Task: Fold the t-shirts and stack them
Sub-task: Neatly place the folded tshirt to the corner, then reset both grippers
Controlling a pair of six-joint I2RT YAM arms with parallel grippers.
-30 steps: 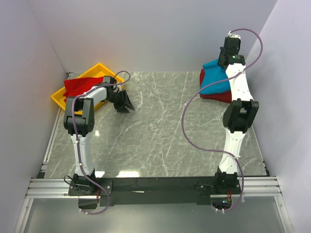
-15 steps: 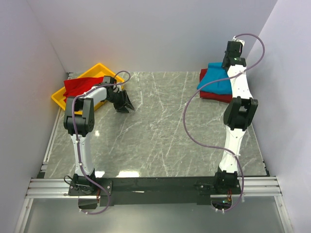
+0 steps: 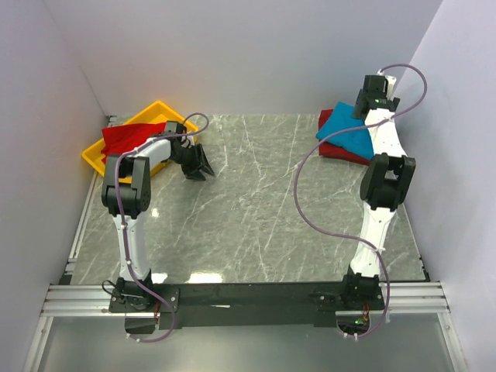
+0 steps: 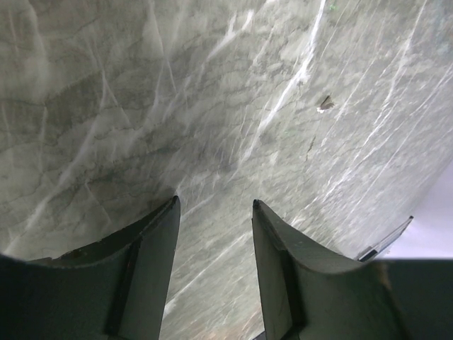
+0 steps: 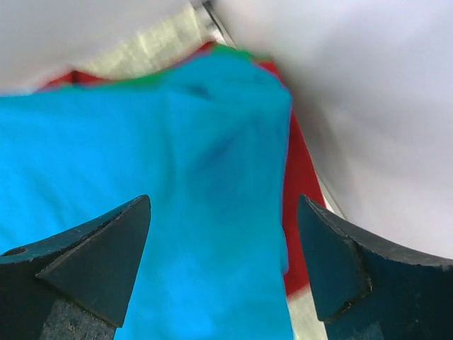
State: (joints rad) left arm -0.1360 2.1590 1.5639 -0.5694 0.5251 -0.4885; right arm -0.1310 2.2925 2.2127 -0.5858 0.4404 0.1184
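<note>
Teal cloth tops the far-right stack: we count one teal t-shirt (image 3: 345, 130) lying on one red t-shirt (image 3: 346, 154), with one green edge (image 5: 230, 51) showing at its border. A second red t-shirt (image 3: 128, 138) lies in the single yellow tray (image 3: 159, 108). The right gripper (image 5: 224, 200) gapes wide above the teal, empty. The left gripper (image 4: 214, 203) stands half apart, empty, over the marble table (image 3: 256, 201).

A teal t-shirt (image 3: 345, 133) lay folded atop a red t-shirt (image 3: 339, 152) at upper right, the right arm (image 3: 385, 147) reaching over it; a second red t-shirt (image 3: 128, 138) lay in the yellow tray (image 3: 160, 109), upper left.
</note>
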